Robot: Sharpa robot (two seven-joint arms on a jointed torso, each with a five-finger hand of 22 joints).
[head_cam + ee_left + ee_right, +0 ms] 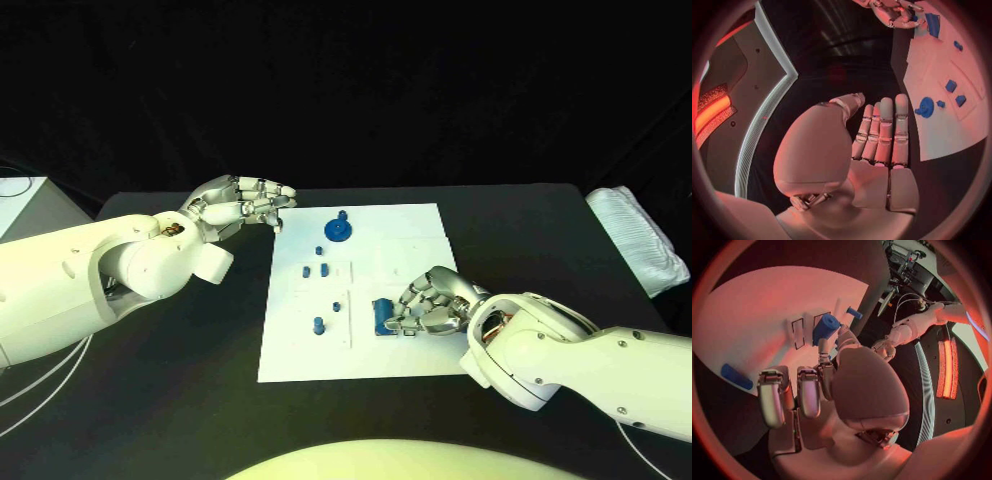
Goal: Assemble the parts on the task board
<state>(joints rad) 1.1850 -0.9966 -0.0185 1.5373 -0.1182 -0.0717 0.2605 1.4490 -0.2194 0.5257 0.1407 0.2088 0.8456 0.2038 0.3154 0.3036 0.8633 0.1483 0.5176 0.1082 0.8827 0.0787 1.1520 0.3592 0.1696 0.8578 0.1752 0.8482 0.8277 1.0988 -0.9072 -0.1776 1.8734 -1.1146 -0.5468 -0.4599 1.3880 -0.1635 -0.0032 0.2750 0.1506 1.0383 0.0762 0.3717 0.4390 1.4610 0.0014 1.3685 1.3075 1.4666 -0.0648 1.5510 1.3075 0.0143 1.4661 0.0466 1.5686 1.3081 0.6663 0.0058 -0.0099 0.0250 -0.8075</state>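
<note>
The right robot hand (430,303), fingers curled touching the long blue block (382,316) just beside it, grip uncertain, was nearer than the empty, loosely curled left robot hand (242,203).

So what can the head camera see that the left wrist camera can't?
Head view alone: the folded white cloth at the table's right edge and a white box at its left edge. Left wrist view alone: the left hand's palm side, fingers straight and close together, holding nothing. Both: the board, the blue disc, small blue parts, and the right hand over the board.
</note>
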